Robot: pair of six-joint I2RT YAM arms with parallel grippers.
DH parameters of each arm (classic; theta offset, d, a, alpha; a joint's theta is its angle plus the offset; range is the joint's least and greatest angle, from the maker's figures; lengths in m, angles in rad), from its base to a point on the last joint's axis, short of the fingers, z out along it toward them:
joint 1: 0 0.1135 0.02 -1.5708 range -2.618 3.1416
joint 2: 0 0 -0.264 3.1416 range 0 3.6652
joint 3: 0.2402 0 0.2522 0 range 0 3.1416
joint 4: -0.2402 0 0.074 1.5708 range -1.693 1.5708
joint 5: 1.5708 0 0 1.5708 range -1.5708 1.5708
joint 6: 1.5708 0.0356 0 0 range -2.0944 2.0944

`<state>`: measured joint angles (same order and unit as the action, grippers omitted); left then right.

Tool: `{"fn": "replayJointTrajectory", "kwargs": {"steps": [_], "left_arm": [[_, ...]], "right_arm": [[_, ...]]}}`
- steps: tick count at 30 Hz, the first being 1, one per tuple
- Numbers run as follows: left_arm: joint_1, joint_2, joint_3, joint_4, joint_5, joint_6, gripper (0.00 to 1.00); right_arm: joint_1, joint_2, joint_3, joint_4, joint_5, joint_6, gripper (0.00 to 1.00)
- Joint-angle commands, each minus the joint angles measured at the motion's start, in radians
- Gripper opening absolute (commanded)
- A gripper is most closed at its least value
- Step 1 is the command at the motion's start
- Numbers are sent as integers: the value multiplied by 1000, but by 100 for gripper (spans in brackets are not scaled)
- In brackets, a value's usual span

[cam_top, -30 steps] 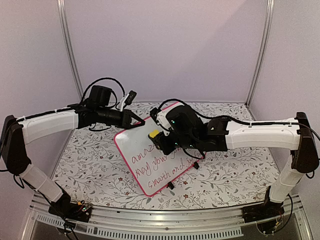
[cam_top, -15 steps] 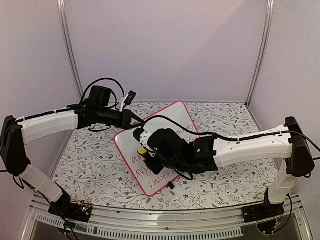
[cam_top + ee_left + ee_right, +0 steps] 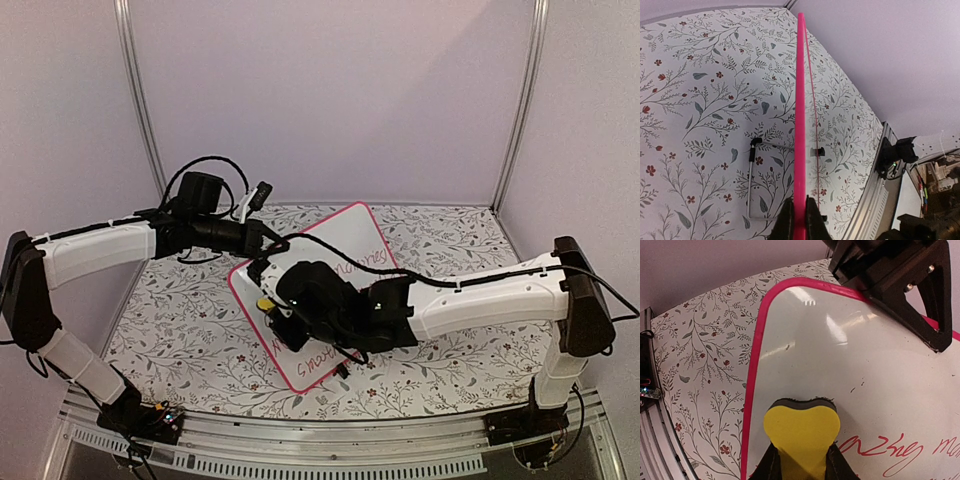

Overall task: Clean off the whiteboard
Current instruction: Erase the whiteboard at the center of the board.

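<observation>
The whiteboard (image 3: 355,240), white with a pink-red frame, stands tilted on the table with red handwriting on it. My left gripper (image 3: 268,240) is shut on its upper left edge; in the left wrist view the pink frame (image 3: 800,125) runs edge-on between the fingers (image 3: 785,222). My right gripper (image 3: 268,305) is shut on a yellow eraser (image 3: 801,432) with a dark felt face, pressed on the board (image 3: 850,365) near its left frame, above red writing (image 3: 880,452). The eraser shows as a yellow spot in the top view (image 3: 263,303).
The table has a floral-patterned cover (image 3: 180,320). The board's wire stand (image 3: 751,180) and black clip feet (image 3: 820,151) show behind it. Grey walls and metal posts (image 3: 135,100) enclose the cell. An aluminium rail (image 3: 330,450) runs along the near edge.
My right gripper has slid the eraser from the board's upper middle down and left toward its left edge. Writing under the arm is now covered. The left gripper has held still.
</observation>
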<state>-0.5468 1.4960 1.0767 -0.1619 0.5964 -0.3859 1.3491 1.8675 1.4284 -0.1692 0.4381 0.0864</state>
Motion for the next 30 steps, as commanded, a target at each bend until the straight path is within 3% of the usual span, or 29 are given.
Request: {"fn": "replayJointTrajectory", "kwargs": {"steps": [1, 16, 30], "left_arm": [[-13, -1, -19, 33, -55, 34, 0], [-18, -2, -20, 36, -56, 33, 0], [-23, -1, -22, 37, -56, 33, 0]], "right_arm": [[8, 34, 29, 5, 7, 20, 24], [33, 105, 43, -110, 41, 54, 24], [32, 61, -116, -155, 35, 154, 24]]}}
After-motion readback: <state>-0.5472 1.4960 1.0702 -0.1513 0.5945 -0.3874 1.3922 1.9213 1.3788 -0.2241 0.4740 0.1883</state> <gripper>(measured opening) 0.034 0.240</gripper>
